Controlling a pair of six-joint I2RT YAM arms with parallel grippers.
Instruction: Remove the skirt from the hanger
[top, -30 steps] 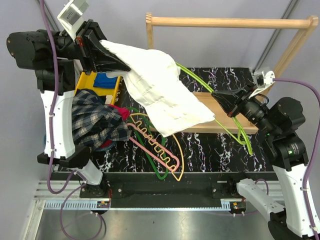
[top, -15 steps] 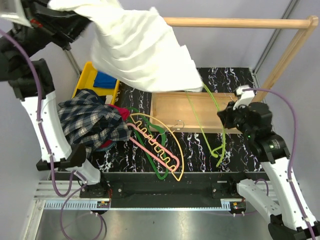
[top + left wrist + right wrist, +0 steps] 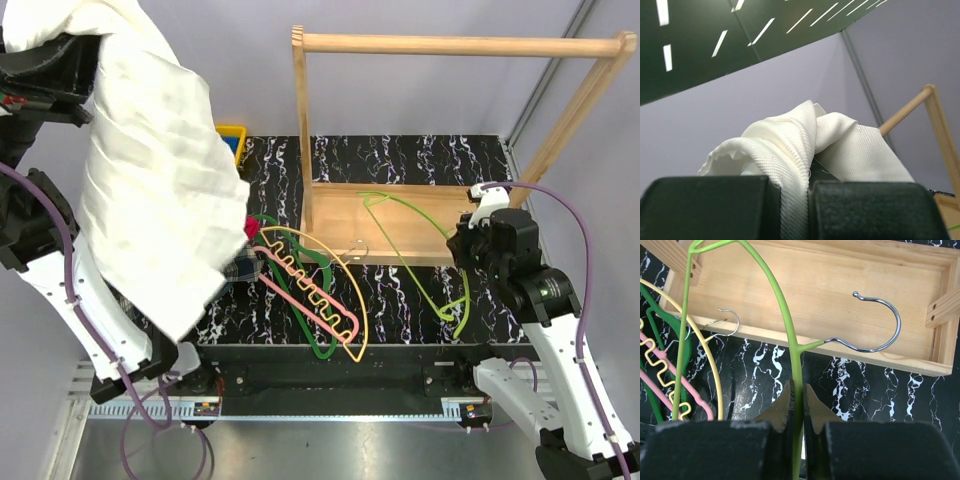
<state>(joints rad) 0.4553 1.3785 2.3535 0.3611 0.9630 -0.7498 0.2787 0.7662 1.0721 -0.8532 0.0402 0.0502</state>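
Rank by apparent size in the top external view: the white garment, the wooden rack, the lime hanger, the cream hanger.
1. white garment, though it hangs high, near the camera, which inflates it.
2. wooden rack.
3. lime hanger and cream hanger: they look alike, so unranked.

Your hanger is held bare in your right gripper. It is thin and lime green, and its curved arch bows toward the right over a plain straight bar. Its small metal hook is in the air near your right gripper. The skirt is off it, to its left. You can see it plainly: it is the hanging white garment.
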